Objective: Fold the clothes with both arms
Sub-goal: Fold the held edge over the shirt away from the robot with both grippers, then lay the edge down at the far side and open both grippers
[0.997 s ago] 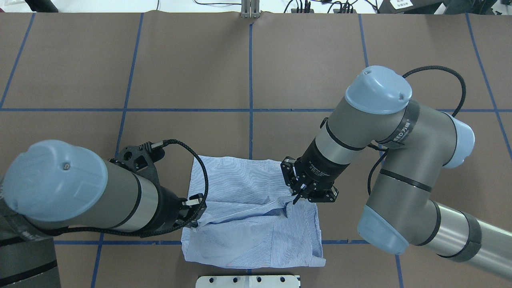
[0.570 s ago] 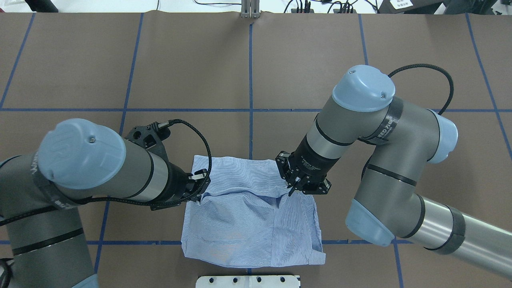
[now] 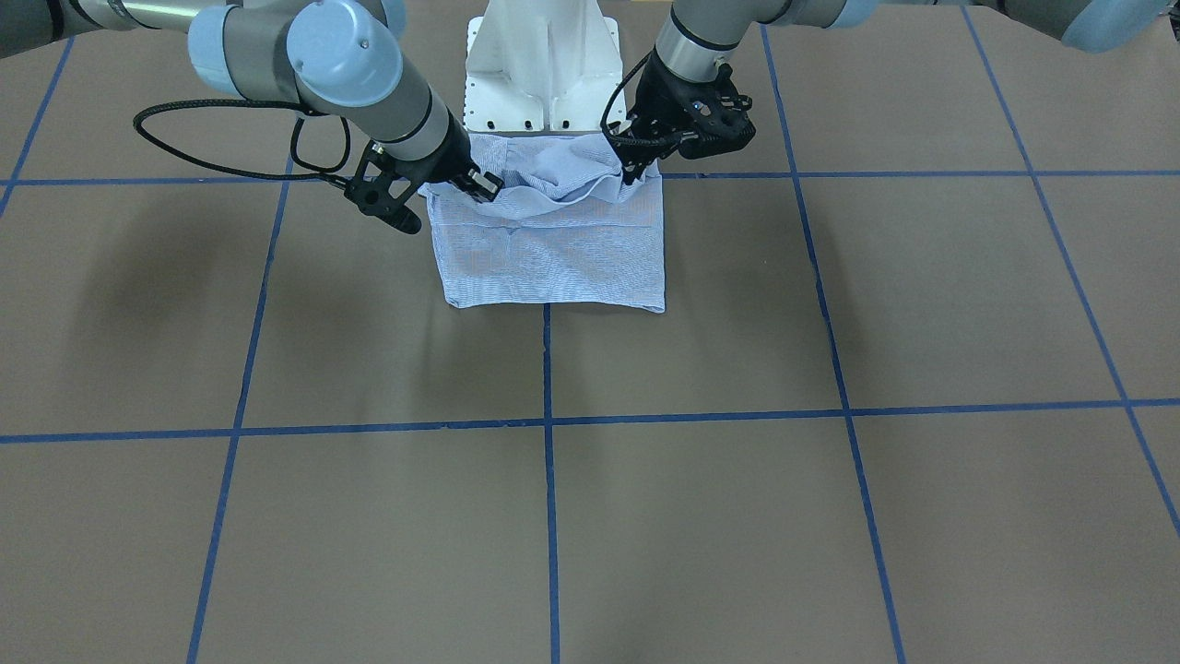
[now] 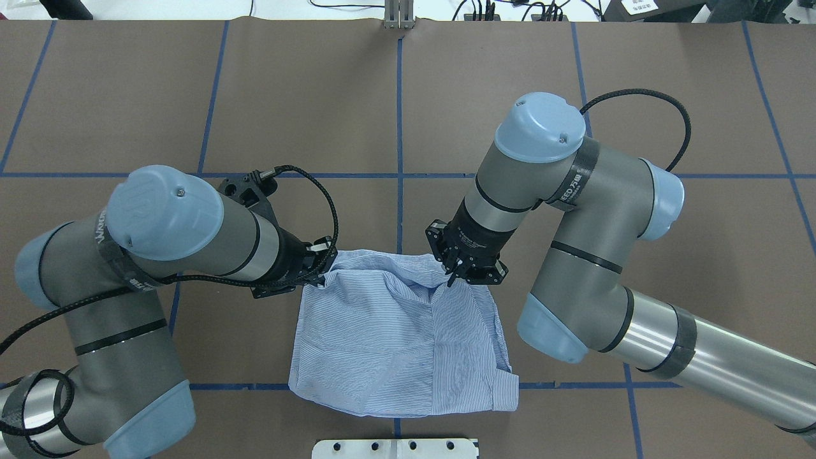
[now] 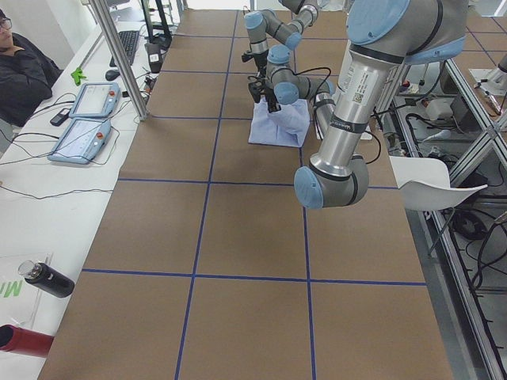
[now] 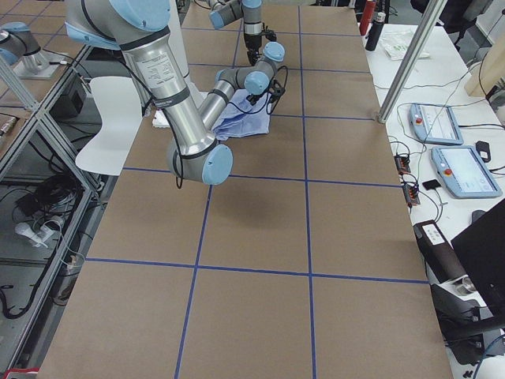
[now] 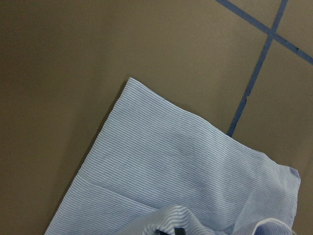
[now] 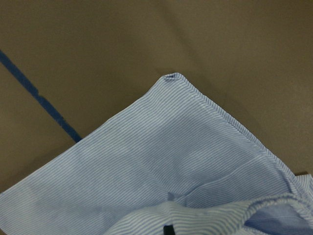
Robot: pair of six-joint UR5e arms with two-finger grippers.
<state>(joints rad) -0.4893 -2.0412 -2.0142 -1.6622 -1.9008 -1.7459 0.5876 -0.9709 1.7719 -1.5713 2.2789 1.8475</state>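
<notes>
The striped blue-and-white shirt lies on the brown tabletop close to the white base. It straddles the middle one of the blue tape lines, and its near edge reaches past the cross line closest to the robot.

The left arm reaches in low from its side. The left claw is closed narrow on the shirt at the left end of a raised upper layer. The right arm bends down from the other side, and the right claw pinches the same layer at its right end, also closed tight on cloth. Between the two claws the held edge sags in soft wrinkles.

From across the table, the left claw and right claw hold that layer just above the shirt, whose lower layer lies flat in front of them.

Both wrist cameras look over bunched cloth at the bottom of the view onto this flat lower part. The left one shows the shirt with a square corner and a blue line beside it. The right one shows the shirt ending in a hemmed corner on bare tabletop.
</notes>
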